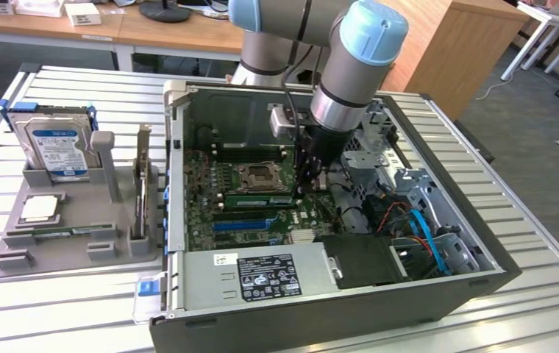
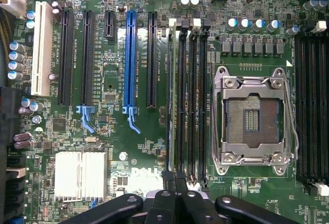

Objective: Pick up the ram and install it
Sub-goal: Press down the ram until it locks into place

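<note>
The ram (image 1: 257,200) is a thin green stick standing on edge in a black memory slot beside the empty CPU socket (image 1: 258,176), inside the open computer case (image 1: 290,323). In the wrist view the ram (image 2: 176,106) shows edge-on as a narrow strip in one of the slots next to the socket (image 2: 254,118). My gripper (image 1: 307,187) reaches down into the case from the arm. Its black fingers are shut together, and the gripper (image 2: 175,176) hangs right over one end of the ram's slot. I cannot tell whether the tips touch the stick.
A blue expansion slot (image 2: 130,54), black slots and a silver heatsink (image 2: 79,175) lie beside the memory slots. On the exterior view's left, a grey parts tray (image 1: 24,257) holds a hard drive (image 1: 59,143) and an upright expansion card (image 1: 142,187). The power supply (image 1: 260,276) fills the case's near end.
</note>
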`<action>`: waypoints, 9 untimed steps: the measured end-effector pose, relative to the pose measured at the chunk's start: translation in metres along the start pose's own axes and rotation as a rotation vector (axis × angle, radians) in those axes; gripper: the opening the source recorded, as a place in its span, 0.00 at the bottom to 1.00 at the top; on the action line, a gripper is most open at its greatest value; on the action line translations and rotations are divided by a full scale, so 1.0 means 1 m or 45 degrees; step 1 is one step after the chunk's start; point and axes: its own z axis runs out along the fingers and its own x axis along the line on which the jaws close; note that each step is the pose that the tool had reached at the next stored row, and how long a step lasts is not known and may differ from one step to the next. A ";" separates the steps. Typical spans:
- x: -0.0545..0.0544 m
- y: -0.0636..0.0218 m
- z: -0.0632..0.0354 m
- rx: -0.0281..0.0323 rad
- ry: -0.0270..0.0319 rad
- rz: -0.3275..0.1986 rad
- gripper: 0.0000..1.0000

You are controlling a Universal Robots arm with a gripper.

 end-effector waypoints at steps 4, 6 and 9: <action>0.000 0.0005 -0.0069 0.0001 -0.0002 0.000 0.10; 0.000 0.0007 -0.0113 0.0000 -0.0001 0.000 0.10; 0.000 0.0011 -0.0166 0.0000 -0.0001 0.000 0.10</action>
